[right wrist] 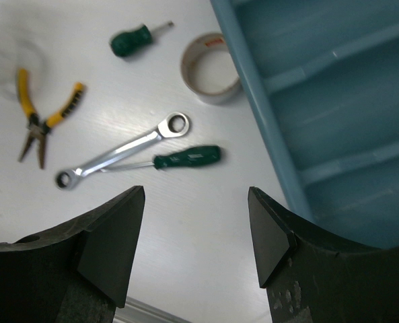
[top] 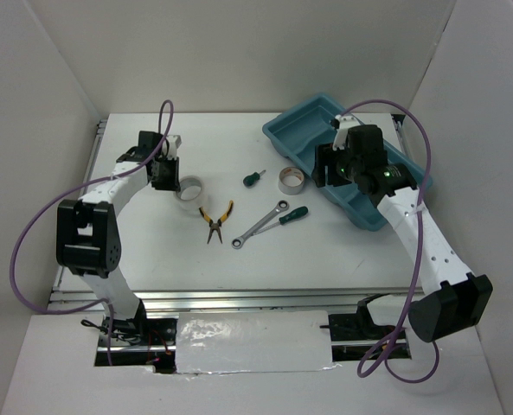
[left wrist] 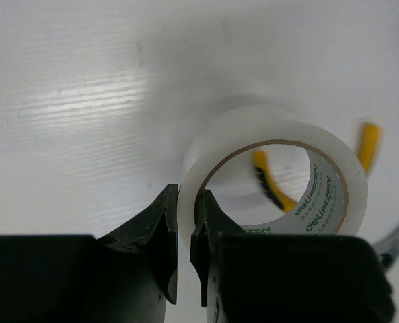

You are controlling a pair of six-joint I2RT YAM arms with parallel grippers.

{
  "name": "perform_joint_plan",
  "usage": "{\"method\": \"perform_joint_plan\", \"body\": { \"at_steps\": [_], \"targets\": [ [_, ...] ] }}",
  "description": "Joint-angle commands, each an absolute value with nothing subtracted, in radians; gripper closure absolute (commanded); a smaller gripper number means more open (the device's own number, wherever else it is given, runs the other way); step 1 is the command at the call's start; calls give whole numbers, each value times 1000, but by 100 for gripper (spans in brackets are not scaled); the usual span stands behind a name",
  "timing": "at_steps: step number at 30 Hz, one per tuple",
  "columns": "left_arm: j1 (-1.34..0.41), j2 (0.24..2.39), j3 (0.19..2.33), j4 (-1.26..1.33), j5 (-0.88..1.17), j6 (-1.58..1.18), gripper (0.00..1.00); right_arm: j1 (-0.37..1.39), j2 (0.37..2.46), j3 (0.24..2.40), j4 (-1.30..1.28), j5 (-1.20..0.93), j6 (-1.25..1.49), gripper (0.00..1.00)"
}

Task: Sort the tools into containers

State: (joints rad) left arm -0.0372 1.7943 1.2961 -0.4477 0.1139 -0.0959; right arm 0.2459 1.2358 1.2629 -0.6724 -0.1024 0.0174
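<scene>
My left gripper is shut on the wall of the white tape roll, one finger inside the ring and one outside; the roll is held above the table. My right gripper is open and empty, hovering by the near left edge of the teal-blue tray. On the table between the arms lie the yellow-handled pliers, the silver wrench, two green screwdrivers and the greyish tape roll.
The right wrist view shows the pliers, wrench, both screwdrivers, the greyish roll and the tray's empty compartments. White walls enclose the table. A metal rail runs along the near edge.
</scene>
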Motion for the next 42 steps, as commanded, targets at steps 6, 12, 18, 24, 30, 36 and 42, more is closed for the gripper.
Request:
{"method": "perform_joint_plan", "body": {
  "at_steps": [6,12,18,24,30,36,42],
  "targets": [
    [-323,1462,1416,-452,-155,-270,100,483,1439,1598,-640,248,376,30],
    [-433,1404,1453,-514,-305,-345,100,670,1551,1785,-678,348,391,34],
    [-437,1368,1445,-557,-288,-429,100,817,1623,1830,-654,505,357,34],
    [-437,1359,1453,-565,-327,-482,100,844,1722,1899,-690,496,376,36],
    [-437,1348,1447,-560,-273,-494,100,842,1775,1963,-718,414,406,37],
    [-437,1365,1454,-560,-262,-503,100,851,1798,2003,-727,374,410,37],
    [-439,1385,1454,-557,-265,-509,100,859,1810,2010,-727,367,405,37]
  ]
}}
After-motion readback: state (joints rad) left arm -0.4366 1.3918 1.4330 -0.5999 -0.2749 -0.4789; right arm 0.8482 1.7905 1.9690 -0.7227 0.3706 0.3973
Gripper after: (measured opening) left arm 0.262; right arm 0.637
